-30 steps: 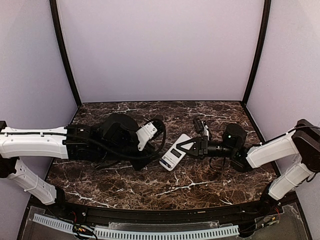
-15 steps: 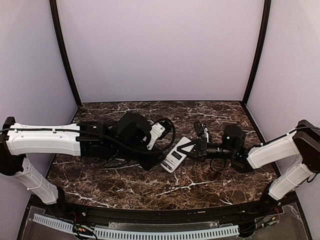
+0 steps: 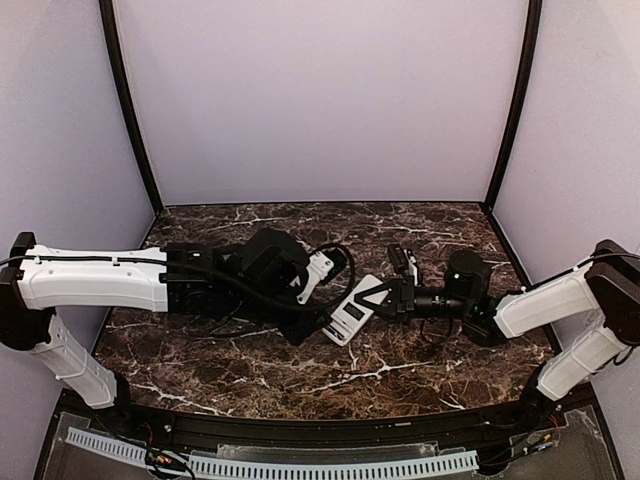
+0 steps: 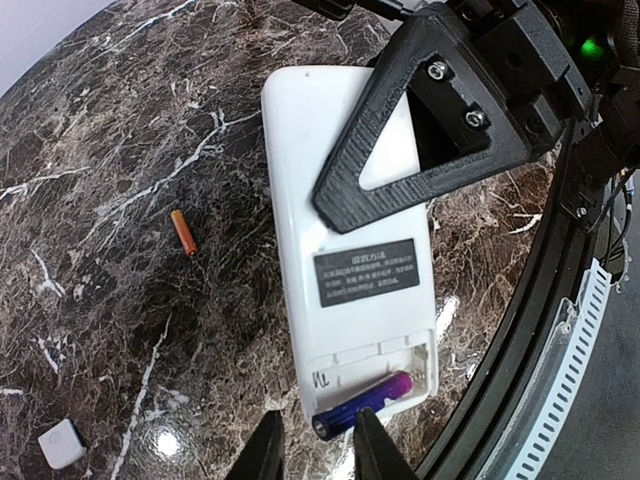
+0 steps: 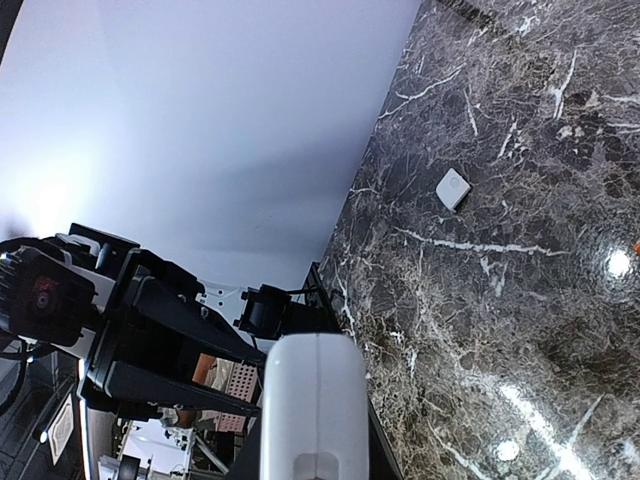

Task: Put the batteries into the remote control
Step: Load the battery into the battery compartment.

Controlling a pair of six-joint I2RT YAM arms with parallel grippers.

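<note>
The remote control [image 4: 340,250] is white back up, its battery bay [image 4: 375,365] open at the near end. It also shows in the top view [image 3: 352,310]. My right gripper [image 3: 378,294] is shut on the remote's far half, and its black finger [image 4: 420,130] lies across the back. The dark blue-purple battery [image 4: 362,402] lies slanted in the bay with its left end sticking out past the edge. My left gripper [image 4: 318,452] is open, its fingers either side of that end. The orange battery [image 4: 182,232] lies on the table left of the remote.
A small white square piece [image 4: 60,443] lies on the marble well away from the remote, and it also shows in the right wrist view [image 5: 453,188]. The left arm [image 3: 200,285] stretches across the table's middle. The black table rim [image 4: 560,300] runs close beside the remote.
My left arm has reached to the right, bringing its gripper up to the remote's open end. The right gripper and the remote have barely moved.
</note>
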